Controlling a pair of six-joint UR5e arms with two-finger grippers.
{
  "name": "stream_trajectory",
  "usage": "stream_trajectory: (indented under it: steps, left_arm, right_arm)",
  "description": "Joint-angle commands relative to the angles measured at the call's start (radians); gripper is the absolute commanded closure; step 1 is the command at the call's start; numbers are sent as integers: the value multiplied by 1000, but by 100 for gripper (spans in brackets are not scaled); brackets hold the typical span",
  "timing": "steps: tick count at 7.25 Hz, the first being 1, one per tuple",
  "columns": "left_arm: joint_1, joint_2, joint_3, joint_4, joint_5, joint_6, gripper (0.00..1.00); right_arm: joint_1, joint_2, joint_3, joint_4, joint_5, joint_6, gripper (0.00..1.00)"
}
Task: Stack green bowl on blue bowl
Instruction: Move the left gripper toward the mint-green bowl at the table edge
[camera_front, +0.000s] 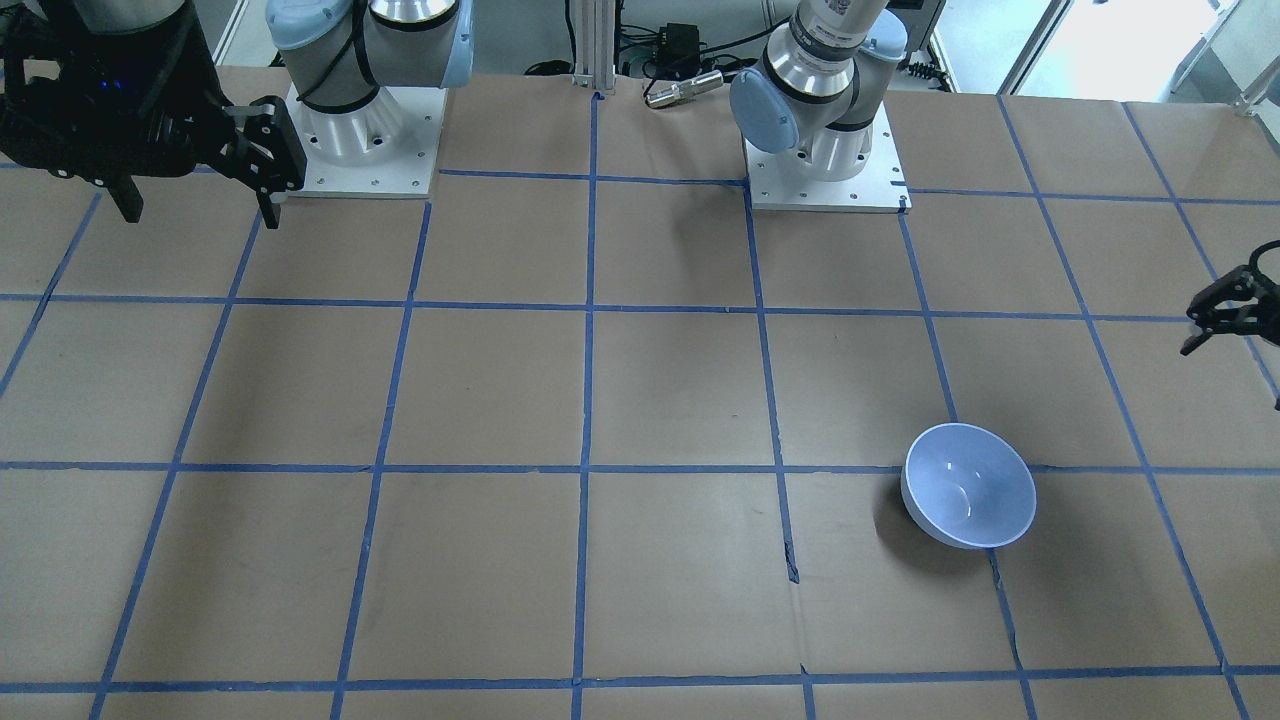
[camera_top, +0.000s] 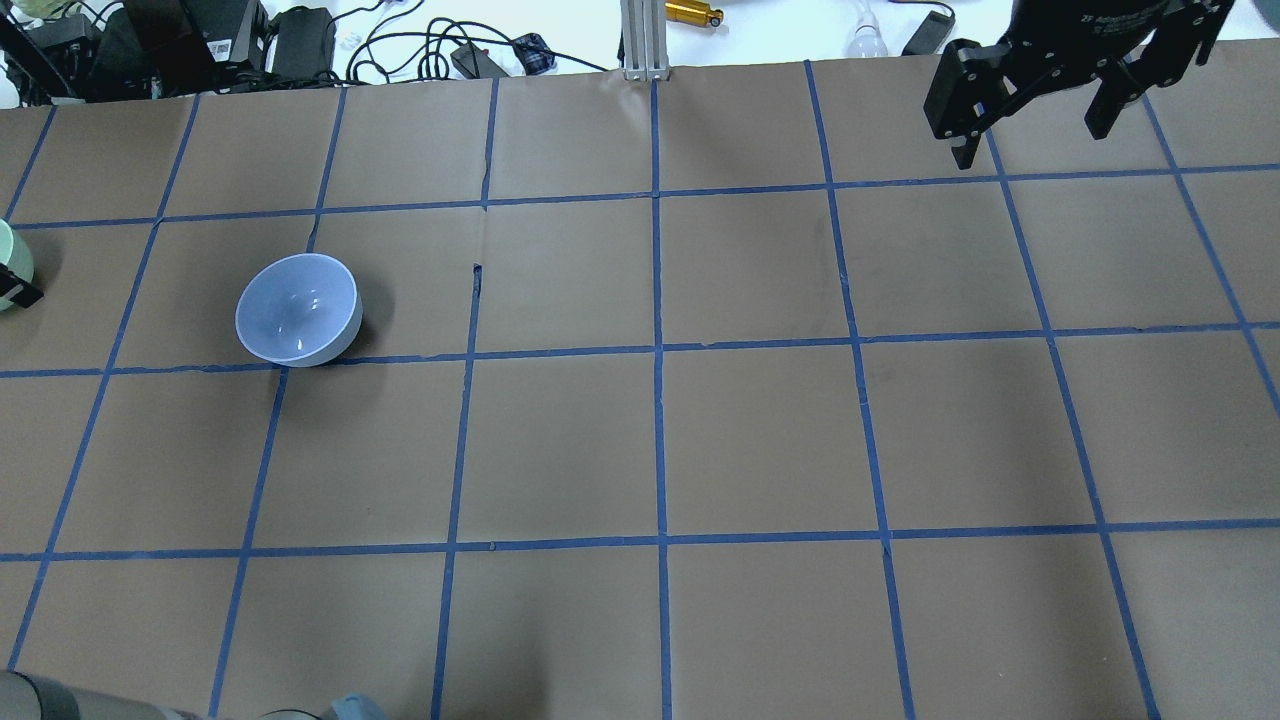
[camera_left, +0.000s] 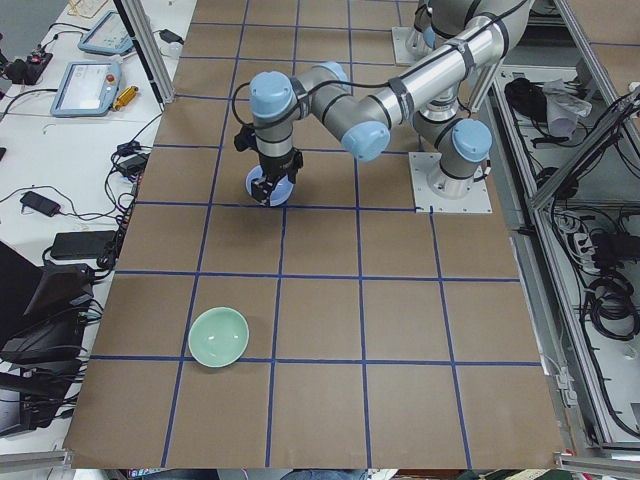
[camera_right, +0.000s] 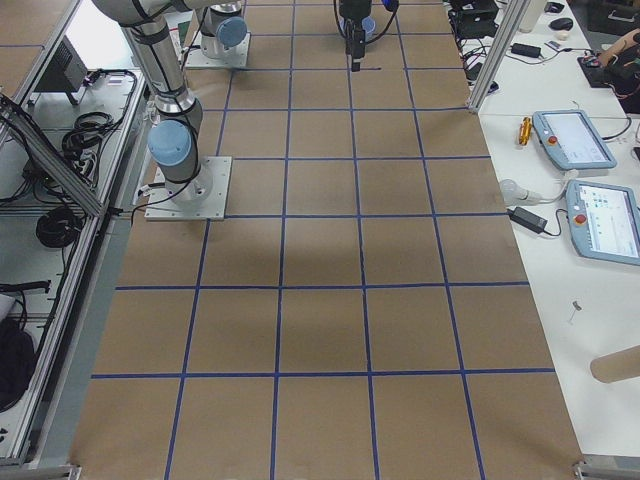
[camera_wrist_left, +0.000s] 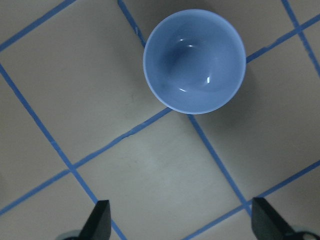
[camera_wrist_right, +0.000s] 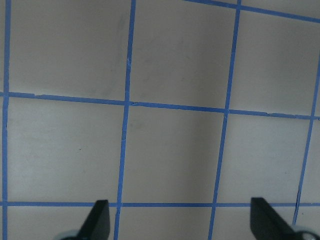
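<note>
The blue bowl (camera_top: 298, 310) stands upright and empty on the table's left half; it also shows in the front view (camera_front: 968, 486) and the left wrist view (camera_wrist_left: 194, 61). The green bowl (camera_left: 218, 335) stands apart from it, near the table's left end, and is cut by the overhead view's left edge (camera_top: 8, 258). My left gripper (camera_wrist_left: 180, 220) is open and empty, high above the table beside the blue bowl (camera_left: 268, 188). My right gripper (camera_top: 1030, 135) is open and empty, high over the far right part of the table (camera_wrist_right: 180, 220).
The table (camera_top: 660, 440) is covered with brown paper and a grid of blue tape. Cables, power bricks and an aluminium post (camera_top: 640, 40) line its far edge. Teach pendants (camera_right: 575, 140) lie on a side table.
</note>
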Motion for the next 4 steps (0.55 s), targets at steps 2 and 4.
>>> stream_trajectory:
  steps: [2, 4]
  left_arm:
    - [110, -214, 203, 42, -4, 337, 0]
    - [180, -331, 283, 43, -9, 489, 0]
  right_arm:
    - [0, 0, 0, 0, 0, 0, 0]
    - [0, 0, 0, 0, 0, 0, 0]
